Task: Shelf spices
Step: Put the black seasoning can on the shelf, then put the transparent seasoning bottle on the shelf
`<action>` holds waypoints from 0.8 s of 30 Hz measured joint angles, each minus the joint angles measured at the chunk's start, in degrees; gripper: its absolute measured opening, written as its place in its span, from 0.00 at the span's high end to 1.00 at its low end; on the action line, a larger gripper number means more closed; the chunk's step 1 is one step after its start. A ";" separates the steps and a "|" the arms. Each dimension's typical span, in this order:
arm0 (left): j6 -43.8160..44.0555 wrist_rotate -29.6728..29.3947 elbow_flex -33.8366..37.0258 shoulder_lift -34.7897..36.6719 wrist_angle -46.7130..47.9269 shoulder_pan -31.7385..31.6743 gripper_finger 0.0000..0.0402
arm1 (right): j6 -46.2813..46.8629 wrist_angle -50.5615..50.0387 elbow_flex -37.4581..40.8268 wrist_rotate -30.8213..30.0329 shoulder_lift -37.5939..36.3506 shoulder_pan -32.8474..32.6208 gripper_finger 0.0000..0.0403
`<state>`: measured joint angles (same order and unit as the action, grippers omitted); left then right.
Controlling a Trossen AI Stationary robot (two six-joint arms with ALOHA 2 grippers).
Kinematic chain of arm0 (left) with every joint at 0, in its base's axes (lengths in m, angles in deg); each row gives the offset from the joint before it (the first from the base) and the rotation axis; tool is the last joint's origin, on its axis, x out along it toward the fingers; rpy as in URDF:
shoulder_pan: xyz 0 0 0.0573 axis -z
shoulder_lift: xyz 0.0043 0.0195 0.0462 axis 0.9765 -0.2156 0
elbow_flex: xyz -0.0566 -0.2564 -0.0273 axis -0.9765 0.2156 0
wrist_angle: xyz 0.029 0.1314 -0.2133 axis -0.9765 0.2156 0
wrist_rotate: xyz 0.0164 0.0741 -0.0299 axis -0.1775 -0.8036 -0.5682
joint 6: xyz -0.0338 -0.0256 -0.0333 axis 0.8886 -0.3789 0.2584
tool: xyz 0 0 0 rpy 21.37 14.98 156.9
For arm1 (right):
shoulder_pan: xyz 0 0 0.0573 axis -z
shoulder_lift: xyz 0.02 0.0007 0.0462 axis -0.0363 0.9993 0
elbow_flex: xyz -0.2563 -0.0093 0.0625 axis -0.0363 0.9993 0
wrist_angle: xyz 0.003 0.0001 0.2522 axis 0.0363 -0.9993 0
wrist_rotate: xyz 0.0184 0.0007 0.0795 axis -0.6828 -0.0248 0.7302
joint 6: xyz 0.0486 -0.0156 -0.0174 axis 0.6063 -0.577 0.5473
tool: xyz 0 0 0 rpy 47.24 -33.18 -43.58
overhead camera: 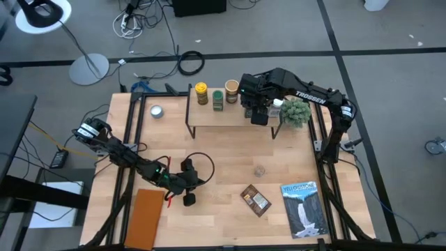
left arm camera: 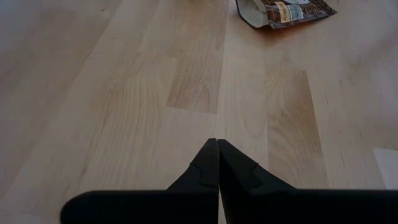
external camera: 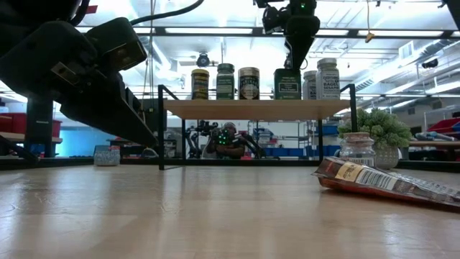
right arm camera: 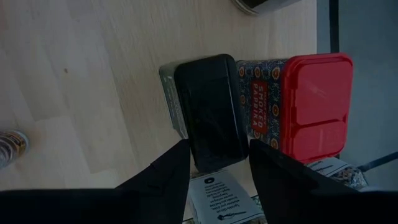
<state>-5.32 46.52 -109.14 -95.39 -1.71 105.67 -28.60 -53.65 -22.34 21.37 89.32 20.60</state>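
Observation:
On the shelf (overhead camera: 230, 124) stand spice jars with yellow (overhead camera: 201, 88), green (overhead camera: 218, 100) and tan (overhead camera: 231, 90) tops. Farther right is a black-lidded tin (right arm camera: 211, 112), tight against a red-lidded paprika tin (right arm camera: 314, 102). My right gripper (right arm camera: 217, 146) comes down over the black-lidded tin (external camera: 287, 84) and is still part open around it. A small clear jar (overhead camera: 260, 170) and a flat brown packet (overhead camera: 256, 200) lie on the table. My left gripper (left arm camera: 217, 149) is shut on nothing, low over the near left of the table (overhead camera: 198, 185), pointing toward the packet (left arm camera: 286, 11). My right gripper has the tin's black lid (right arm camera: 193, 140) between its two fingers, on the lid's two long sides near one end. The fingers come steeply from above. The tin stands upright with its base on the shelf's plank (external camera: 287, 99), beside the red-lidded tin.
A potted plant (overhead camera: 296, 111) stands at the shelf's right end. A blue-and-white book (overhead camera: 304, 208) lies near right, a brown board (overhead camera: 146, 217) near left, and a round silver tin (overhead camera: 157, 111) left of the shelf. Bare wood lies mid-table (overhead camera: 223, 160).

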 joint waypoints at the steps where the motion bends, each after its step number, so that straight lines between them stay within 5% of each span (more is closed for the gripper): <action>1: 0.00 -0.01 0.02 0.00 0.00 0.00 0.99 | 0.00 0.00 0.00 0.00 0.00 0.00 0.60; 24: 0.02 0.01 0.02 0.00 -0.02 -0.01 0.99 | 0.04 -1.34 -1.42 -0.26 -0.06 -0.02 0.35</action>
<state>-5.30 46.53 -109.11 -95.39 -1.73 105.67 -28.56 -55.00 -23.76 21.11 89.26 20.58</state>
